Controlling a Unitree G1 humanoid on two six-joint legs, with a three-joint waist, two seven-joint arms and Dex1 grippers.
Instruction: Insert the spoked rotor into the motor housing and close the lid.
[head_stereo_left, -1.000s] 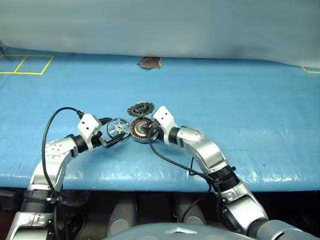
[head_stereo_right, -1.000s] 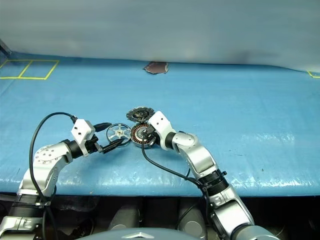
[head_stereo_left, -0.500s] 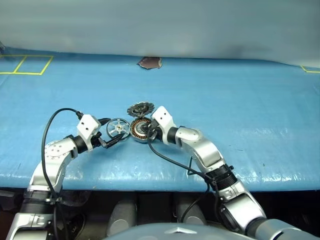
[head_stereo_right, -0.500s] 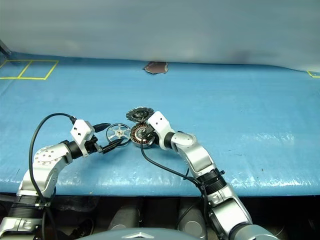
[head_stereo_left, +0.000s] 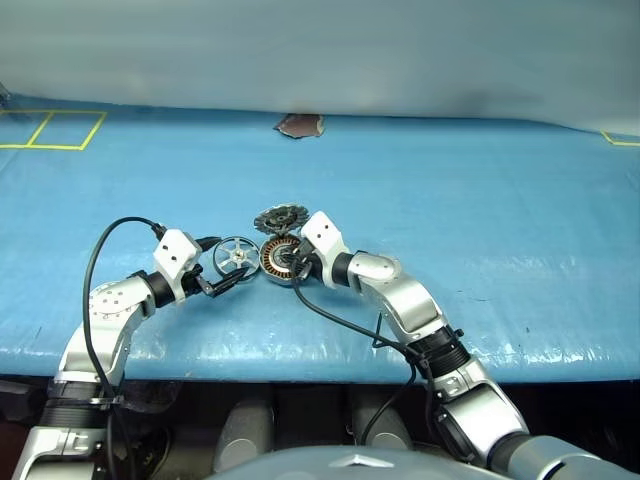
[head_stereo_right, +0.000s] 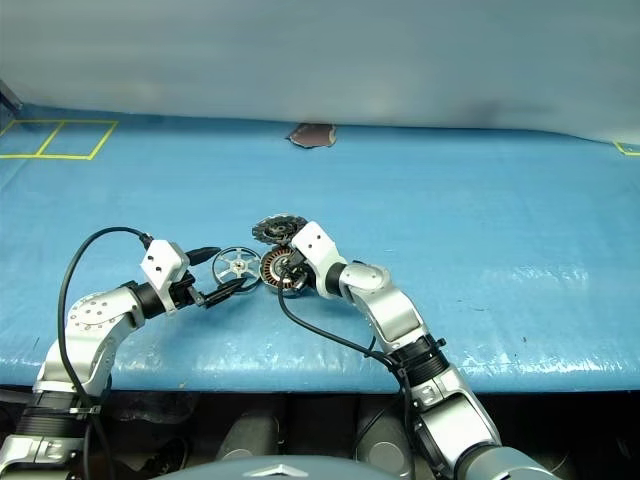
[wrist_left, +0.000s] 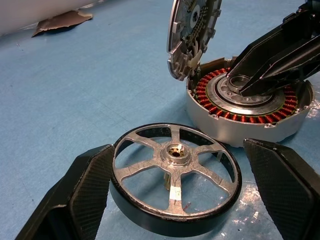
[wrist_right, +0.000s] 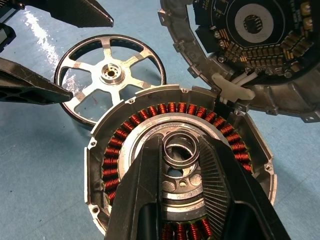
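We find the left claw open around the rotor; the right claw grips the bearing inside the housing, lid raised.

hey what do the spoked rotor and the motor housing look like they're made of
Spoked rotor: spokes and hub look like bare cast metal, matte silver and scuffed; the outer band is black, material unclear.
Motor housing: dull silver-grey metal shell, probably aluminium; a ring of glossy copper-red wire coils surrounds a shiny steel-looking bearing.

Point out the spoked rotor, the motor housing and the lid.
spoked rotor (wrist_left: 175, 151): left wrist view, central hub.
motor housing (wrist_right: 131, 121): right wrist view, copper windings.
lid (wrist_right: 252, 24): right wrist view, inner face's centre.
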